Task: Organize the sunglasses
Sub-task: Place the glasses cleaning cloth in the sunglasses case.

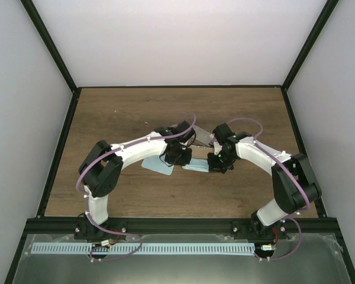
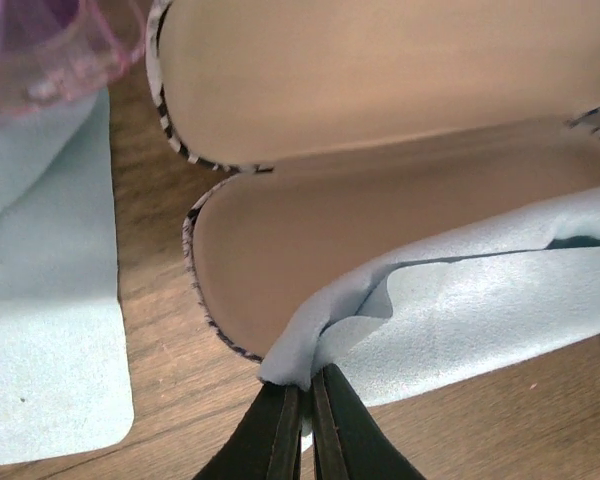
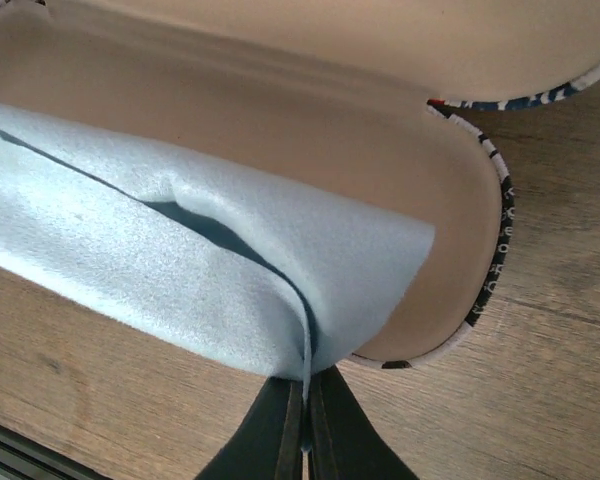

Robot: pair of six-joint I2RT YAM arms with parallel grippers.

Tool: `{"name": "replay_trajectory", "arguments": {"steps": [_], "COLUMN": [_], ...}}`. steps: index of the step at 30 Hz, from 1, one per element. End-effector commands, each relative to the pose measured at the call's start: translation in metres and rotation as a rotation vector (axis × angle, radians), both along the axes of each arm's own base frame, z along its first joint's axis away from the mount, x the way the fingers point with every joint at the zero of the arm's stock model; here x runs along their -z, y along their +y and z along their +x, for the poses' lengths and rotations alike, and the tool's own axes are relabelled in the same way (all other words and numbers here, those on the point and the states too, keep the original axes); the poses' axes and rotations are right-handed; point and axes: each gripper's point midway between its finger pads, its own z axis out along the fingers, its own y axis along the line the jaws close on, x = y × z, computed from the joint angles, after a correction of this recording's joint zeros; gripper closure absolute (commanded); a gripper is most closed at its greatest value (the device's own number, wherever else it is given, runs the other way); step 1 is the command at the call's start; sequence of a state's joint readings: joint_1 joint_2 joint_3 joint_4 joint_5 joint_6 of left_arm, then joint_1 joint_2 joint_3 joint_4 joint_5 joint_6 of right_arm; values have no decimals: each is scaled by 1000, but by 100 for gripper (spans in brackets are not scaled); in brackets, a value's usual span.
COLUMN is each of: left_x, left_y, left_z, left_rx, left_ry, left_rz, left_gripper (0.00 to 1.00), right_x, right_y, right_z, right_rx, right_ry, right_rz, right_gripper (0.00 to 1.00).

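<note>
Sunglasses (image 2: 35, 45) with purple-pink tinted lenses show only as a corner at the top left of the left wrist view. They sit at the far end of the other cloth (image 2: 45, 330), a light blue piece lying flat on the wooden desk (image 2: 145, 230). Whether they rest on it cannot be told. Only this one pair is visible, and in the top view the sunglasses cannot be made out under the arms.

Just right of that flat piece, an oval case (image 2: 280, 250) stands open. Its lining is tan and its rim is striped black and white, with the lid tilted back behind the lower shell.

The left fingers (image 2: 292, 405) are pressed together on one bunched end of a second light blue cloth (image 2: 460, 320). It runs from them up over the near rim of the case and across its lower shell.

In the right wrist view, the right fingers (image 3: 295, 400) are likewise pressed together, pinching a folded end of the cloth (image 3: 130, 230) at the near rim of the case (image 3: 400, 150). The fabric is draped in a long fold, partly inside the shell and partly hanging over the rim toward the desk (image 3: 540, 400).

From above, both wrists meet near the middle of the desk (image 1: 118, 112). The cloth (image 1: 195, 168) shows between them, and the other cloth (image 1: 155, 167) lies just left of it.
</note>
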State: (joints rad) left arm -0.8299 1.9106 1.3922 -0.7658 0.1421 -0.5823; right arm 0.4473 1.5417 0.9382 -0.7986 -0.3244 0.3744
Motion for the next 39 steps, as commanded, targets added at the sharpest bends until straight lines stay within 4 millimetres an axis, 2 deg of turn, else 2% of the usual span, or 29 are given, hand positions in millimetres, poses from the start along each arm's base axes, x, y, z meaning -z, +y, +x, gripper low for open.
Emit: {"name": "replay_trajectory", "arguments": {"steps": [1, 6, 10, 15, 27, 39], "left_x": [-19, -34, -33, -21, 21, 20], "left_y": [-10, -22, -23, -15, 12, 9], "left_z": [17, 34, 40, 34, -2, 0], "left_rx": [-1, 7, 14, 17, -29, -36], "left_ry": [-55, -82, -82, -48, 66, 53], "left_rz": [-6, -13, -2, 26, 59, 47], "left_gripper": [94, 94, 94, 94, 94, 94], "right_x": [-8, -1, 5, 6, -7, -25], "right_y": [0, 1, 0, -3, -2, 5], "right_z": [16, 14, 11, 11, 19, 33], "right_rx": [-2, -3, -4, -4, -26, -28], "right_ry": [-49, -37, -27, -29, -53, -88], "right_rz": [-13, -6, -8, -13, -7, 11], "right_gripper": [99, 99, 99, 99, 99, 99]}}
